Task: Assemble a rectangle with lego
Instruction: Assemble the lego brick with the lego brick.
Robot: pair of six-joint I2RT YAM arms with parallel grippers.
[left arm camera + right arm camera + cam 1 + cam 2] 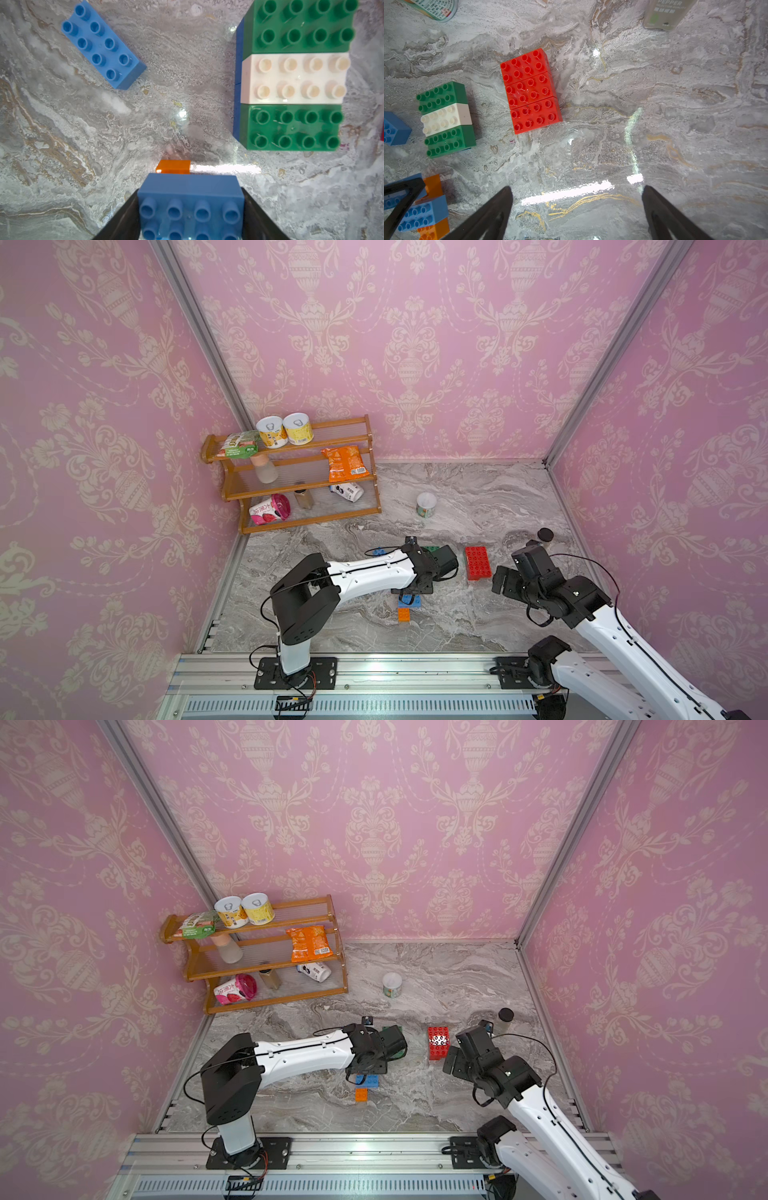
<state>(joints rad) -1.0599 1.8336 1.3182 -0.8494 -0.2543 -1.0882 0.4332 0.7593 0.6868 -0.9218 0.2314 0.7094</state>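
In both top views my two arms take up much of the marble table [478, 497]. The left gripper [190, 189] points straight down, clenched on a blue brick [191, 207] by its short ends. The right wrist view shows that brick in the air beside another blue one, which lies crosswise on an orange brick [433, 185]. The right gripper [577, 187] hangs released over bare marble with nothing between its fingers. I judge the step in hand is the pick of this blue brick.

The wooden rack [340, 421] in the far corner holds no lego. Two tins [272, 431] and a green packet [239, 445] are on top. An orange snack bag [344, 464] and a pale bottle [265, 468] are in the middle. A pink pouch [269, 510], a small brown jar [303, 498] and a toppled white bottle [347, 490] are at the bottom.

The lego sits mid-table. A green-white-green slab [295, 76] rests on a blue layer [239, 68], and a red slab [530, 91] of three bricks stands apart beside it. Next I need the brick carried over, then squared to a slab edge before pressing; a skewed approach could jam the studs.

A loose blue brick [101, 44] lies askew nearby. Behind stand a lidded tub [426, 504], its contents hidden, and a pepper jar [668, 12].
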